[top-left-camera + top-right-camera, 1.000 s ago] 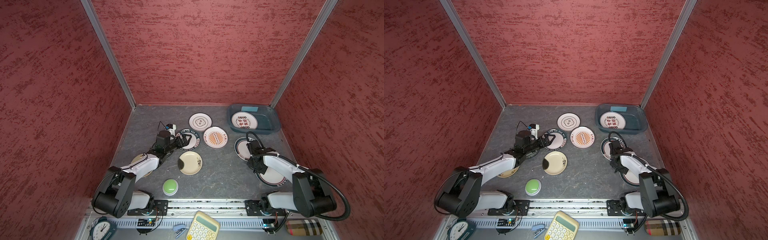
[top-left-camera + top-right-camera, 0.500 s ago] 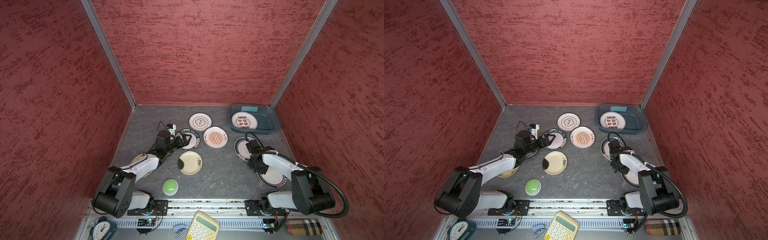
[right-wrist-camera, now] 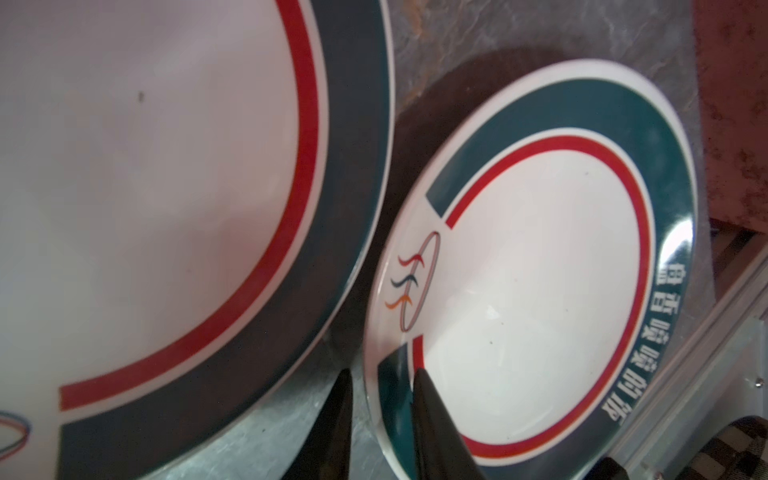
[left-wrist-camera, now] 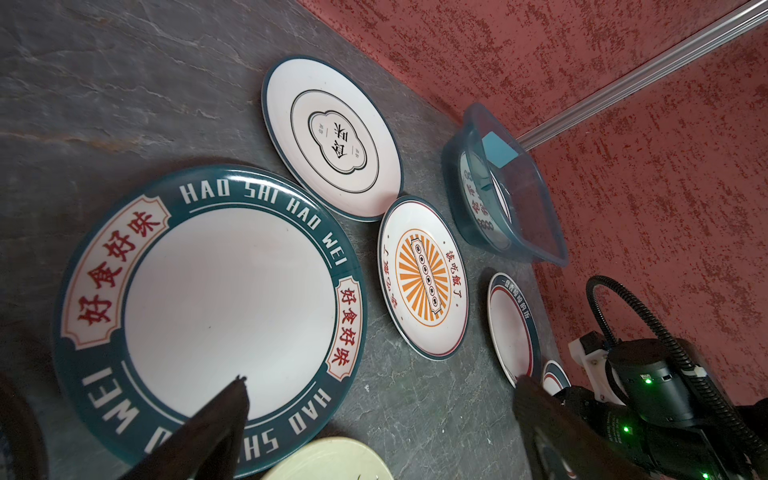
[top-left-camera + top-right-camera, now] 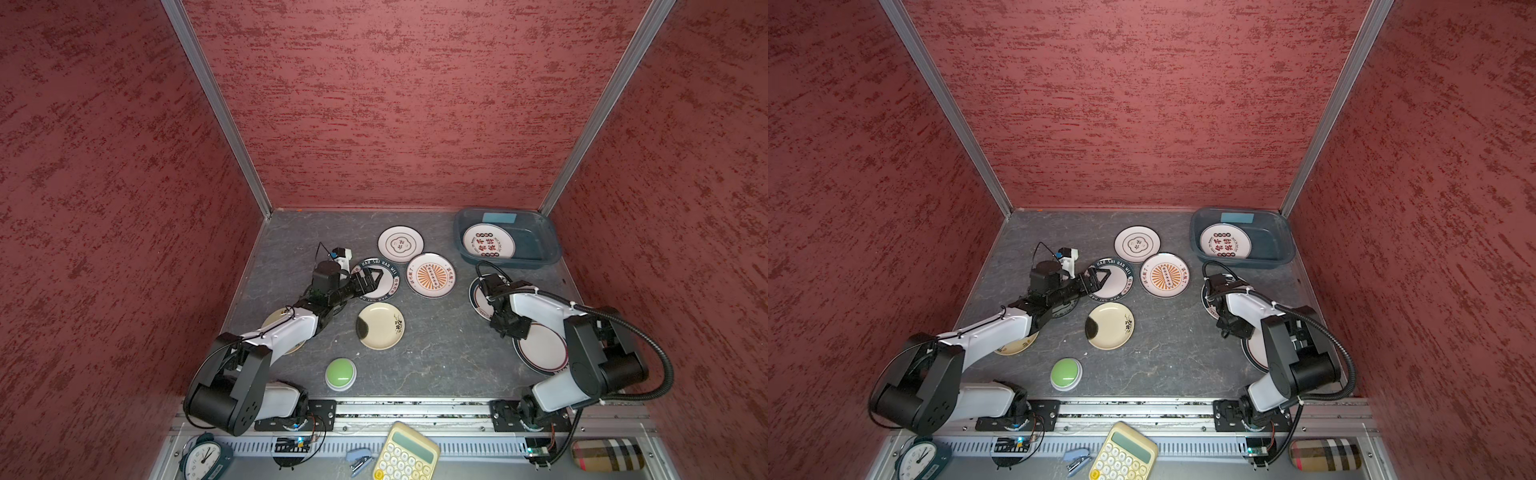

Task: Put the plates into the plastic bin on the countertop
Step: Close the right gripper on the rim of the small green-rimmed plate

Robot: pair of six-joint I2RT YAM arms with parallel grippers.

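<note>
A: Left gripper (image 4: 380, 399)?
B: Jaws spread wide, nothing between them. One fingertip (image 4: 230, 403) hangs over the HAO SHI plate (image 4: 224, 307). The second is past its rim, over the countertop (image 4: 415, 365). It does not touch the plate.

A: Right gripper (image 3: 382, 384)?
B: Jaws narrow, straddling the rim of the near plate (image 3: 540, 291). One fingertip (image 3: 426, 403) is over the green band, the second is outside the edge. Pinching, or only set around the rim: cannot tell.

A: What lies beside that plate?
B: The far plate (image 3: 145, 166), same green band and red ring. Rims are very close; touching or apart, not clear. In both top views the pair lies on the right, partly under the right arm.

A: Bin?
B: The bin (image 5: 548, 245) is in the far right corner of the countertop. One red-print plate (image 5: 489, 246) lies flat inside, in its left half.

A: Other plates?
B: All on the countertop:
- The ringed plate (image 5: 400, 244) is far centre.
- The sunburst plate (image 5: 430, 275) is just beside it and just beside the HAO SHI plate.
- The cream plate (image 5: 380, 326) is nearer the front.
- The second cream plate (image 5: 276, 322) is mostly hidden under the left arm.

A: Anything else?
B: A green button (image 5: 340, 373), near the front edge.
</note>
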